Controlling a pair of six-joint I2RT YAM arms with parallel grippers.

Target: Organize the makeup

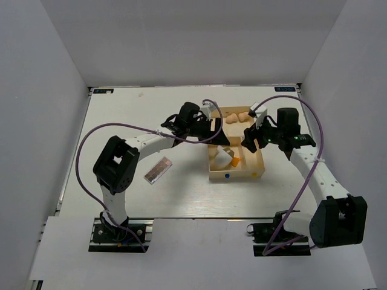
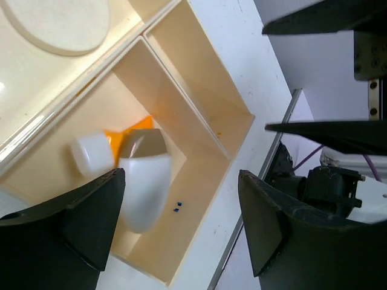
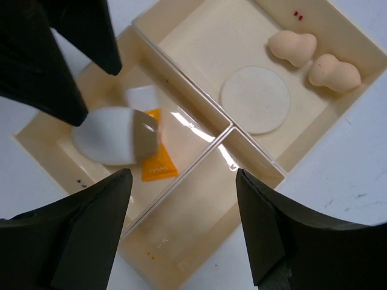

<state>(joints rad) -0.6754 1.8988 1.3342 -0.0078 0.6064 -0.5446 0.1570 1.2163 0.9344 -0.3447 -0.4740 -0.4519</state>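
The cream three-compartment tray (image 1: 236, 177) lies mid-table. Its far compartment holds two peach sponges (image 3: 292, 47) (image 3: 334, 72) and the round cream puff (image 3: 255, 99). The white egg-shaped piece (image 3: 115, 136) lies on the orange white-capped tube (image 3: 156, 163) in the long near compartment; both show in the left wrist view, the egg (image 2: 145, 181) and the tube (image 2: 94, 154). The long brown-pink palette (image 1: 158, 170) lies on the table left of the tray. My left gripper (image 2: 181, 223) is open and empty above the tray's left side. My right gripper (image 3: 184, 223) is open and empty above the narrow bare compartment. The square compact is out of view.
The two grippers (image 1: 211, 130) (image 1: 251, 140) hover close together over the tray; the left one shows as black shapes in the right wrist view (image 3: 54, 54). White walls enclose the table on three sides. Purple cables loop off both arms.
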